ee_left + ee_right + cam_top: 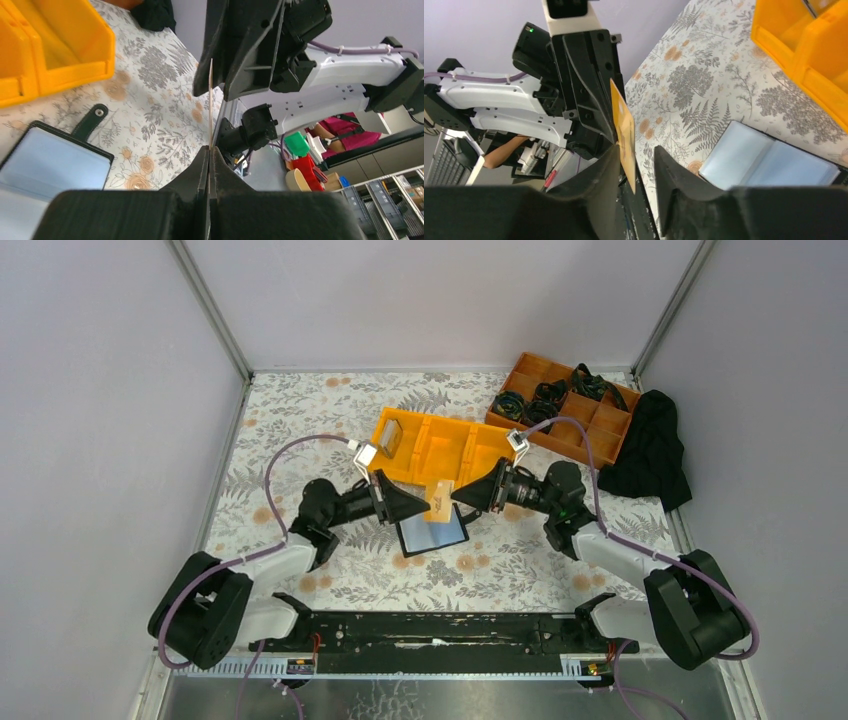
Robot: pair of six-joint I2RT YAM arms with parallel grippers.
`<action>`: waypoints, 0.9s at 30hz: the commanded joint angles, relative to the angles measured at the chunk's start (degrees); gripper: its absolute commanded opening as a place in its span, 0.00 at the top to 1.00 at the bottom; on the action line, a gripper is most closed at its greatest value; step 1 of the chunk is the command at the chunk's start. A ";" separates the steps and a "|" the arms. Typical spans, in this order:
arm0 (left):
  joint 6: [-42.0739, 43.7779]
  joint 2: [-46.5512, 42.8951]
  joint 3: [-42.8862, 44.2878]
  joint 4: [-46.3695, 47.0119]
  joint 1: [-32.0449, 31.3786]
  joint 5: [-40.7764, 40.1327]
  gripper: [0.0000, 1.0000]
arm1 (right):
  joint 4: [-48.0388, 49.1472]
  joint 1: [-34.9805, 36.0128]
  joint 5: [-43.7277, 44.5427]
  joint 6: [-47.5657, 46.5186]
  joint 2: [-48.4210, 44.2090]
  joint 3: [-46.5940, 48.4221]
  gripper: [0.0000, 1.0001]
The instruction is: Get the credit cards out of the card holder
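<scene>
The card holder (440, 533) lies open on the floral table, its clear sleeves facing up; it also shows in the left wrist view (45, 160) and the right wrist view (769, 160). A tan credit card (440, 502) is held flat above it. My left gripper (427, 506) is shut on one end of the card, seen edge-on (210, 100). My right gripper (459, 498) faces it, jaws open around the card's other end (625, 131), with a gap beside the card. A pale card-like piece (388, 442) stands in the yellow bin's left compartment.
The yellow three-compartment bin (470, 452) sits just behind the holder. A brown divided tray (600, 420) with black items stands at the back right, a black cloth (652, 450) beside it. Grey walls close in the left, back and right sides.
</scene>
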 commanded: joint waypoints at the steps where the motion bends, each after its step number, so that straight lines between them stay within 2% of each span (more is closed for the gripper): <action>1: 5.54 -1.66 5.81 -9.75 1.52 -1.64 1.00 | -2.21 -1.92 1.40 -1.65 -2.16 0.70 0.52; 2: 7.49 -1.70 7.96 -15.30 1.71 -2.47 1.00 | -4.34 -2.01 2.47 -2.84 -3.05 1.33 0.46; 4: 12.33 -0.95 14.36 -26.71 1.99 -4.78 1.00 | -11.92 -2.12 6.68 -7.04 -5.62 3.02 0.42; 8: 20.40 4.10 26.95 -44.00 3.14 -8.56 1.00 | -34.84 -2.19 25.56 -20.75 -9.44 9.17 0.42; 11: 27.13 8.23 36.89 -59.95 4.36 -16.65 1.00 | -43.93 -2.56 33.12 -25.56 -9.58 12.90 0.43; 14: 33.40 11.28 45.31 -71.27 6.16 -28.63 1.00 | -44.21 -2.69 32.88 -24.65 -9.85 12.09 0.43; 16: 36.32 12.83 48.63 -74.25 8.01 -31.65 1.00 | -44.28 -2.67 32.40 -24.71 -9.56 11.07 0.43; 22: 43.25 22.57 59.54 -82.24 13.16 -26.87 1.00 | -44.24 -2.57 30.95 -24.39 -8.06 10.38 0.43; 27: 52.34 35.82 73.83 -94.47 13.38 -29.60 1.00 | -45.29 -1.22 33.78 -25.97 -8.50 9.97 0.43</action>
